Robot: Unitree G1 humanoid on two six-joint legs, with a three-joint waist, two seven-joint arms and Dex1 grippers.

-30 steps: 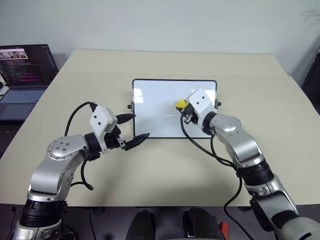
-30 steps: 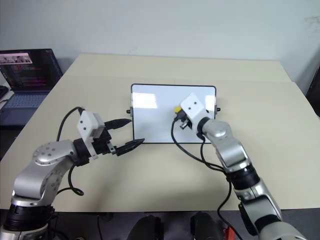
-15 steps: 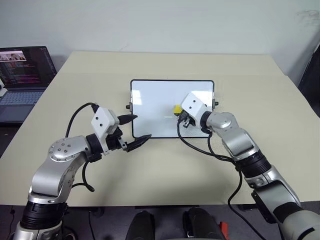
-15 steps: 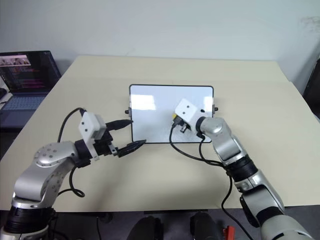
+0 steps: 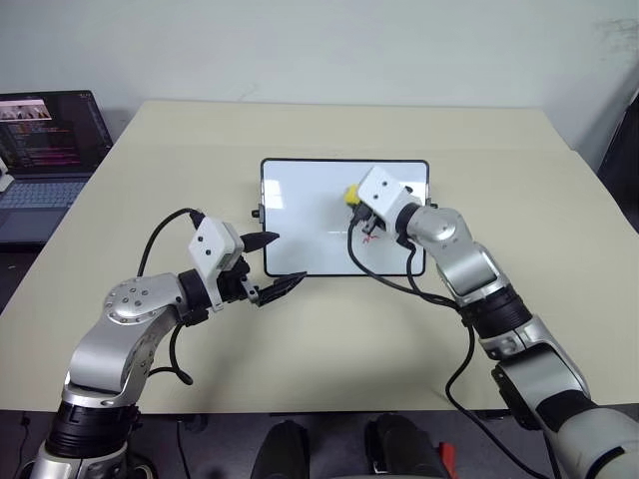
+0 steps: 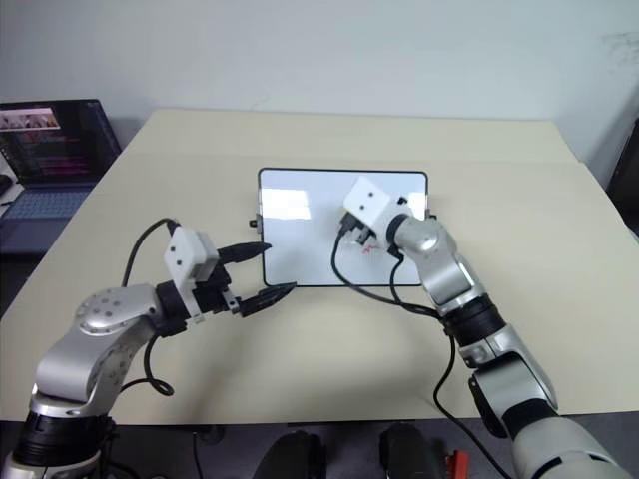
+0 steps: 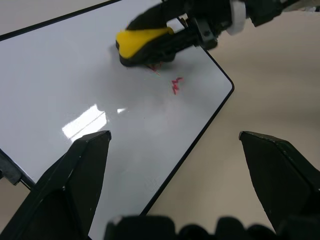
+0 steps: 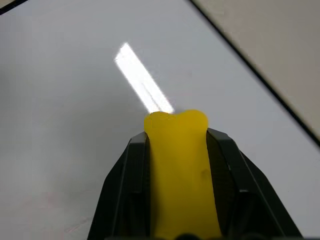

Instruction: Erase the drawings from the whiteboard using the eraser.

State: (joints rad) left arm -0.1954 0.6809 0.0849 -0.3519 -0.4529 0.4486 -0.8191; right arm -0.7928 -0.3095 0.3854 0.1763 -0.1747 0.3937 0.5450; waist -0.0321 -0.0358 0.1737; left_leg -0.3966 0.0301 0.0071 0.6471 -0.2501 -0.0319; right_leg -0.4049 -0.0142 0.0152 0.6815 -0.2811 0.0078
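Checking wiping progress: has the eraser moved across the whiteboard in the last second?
Yes. The eraser, held by the right gripper, has shifted toward the whiteboard's far edge and slightly leftward.

Open bench all round the board

The beige bench (image 5: 329, 389) lies bare around the black-framed glossy white whiteboard (image 5: 300, 215); the left end effector (image 5: 270, 266) hovers at its near-left corner, an open laptop (image 5: 45, 140) well apart.

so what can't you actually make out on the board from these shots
- Drawings: left wrist view shows one red squiggle whole; another lies partly under the eraser.
- Head views: the right end effector and its arm cover part of the whiteboard; red marks beside them are too small to count.
- Right wrist view: the eraser hides the board beneath it.
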